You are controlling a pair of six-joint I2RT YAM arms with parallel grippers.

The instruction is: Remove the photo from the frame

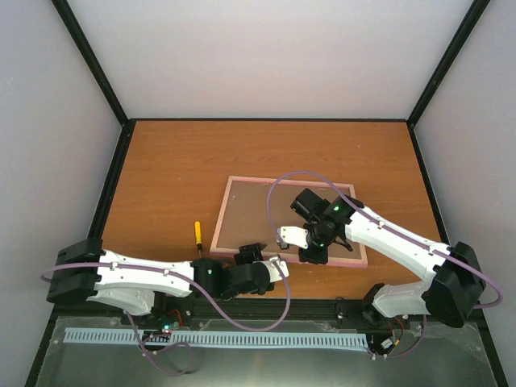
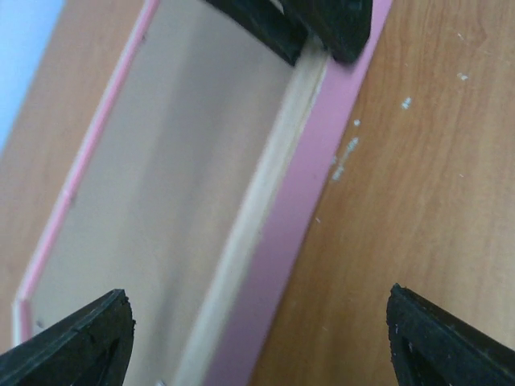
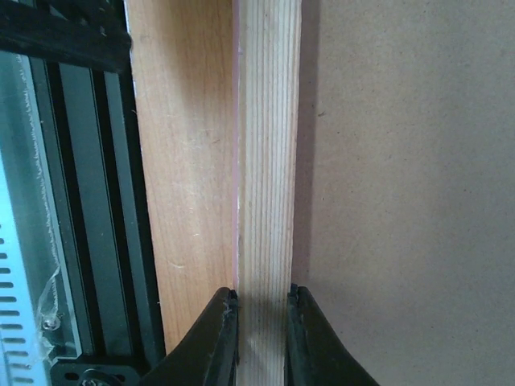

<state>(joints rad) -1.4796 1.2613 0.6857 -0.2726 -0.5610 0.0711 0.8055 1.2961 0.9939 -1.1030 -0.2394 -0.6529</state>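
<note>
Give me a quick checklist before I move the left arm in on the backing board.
1. Hold on the frame: ok, the right gripper pinches its near rail.
2. Readiness of the left gripper: ok, jaws open, holding nothing.
3. Frame face down: ok, the brown backing board faces up.
4. Board lifted out: not ok, it sits inside the frame.
5. Position of the photo: cannot tell, hidden.
6. Yellow-handled screwdriver out of the way: ok, it lies apart, left of the frame.
</note>
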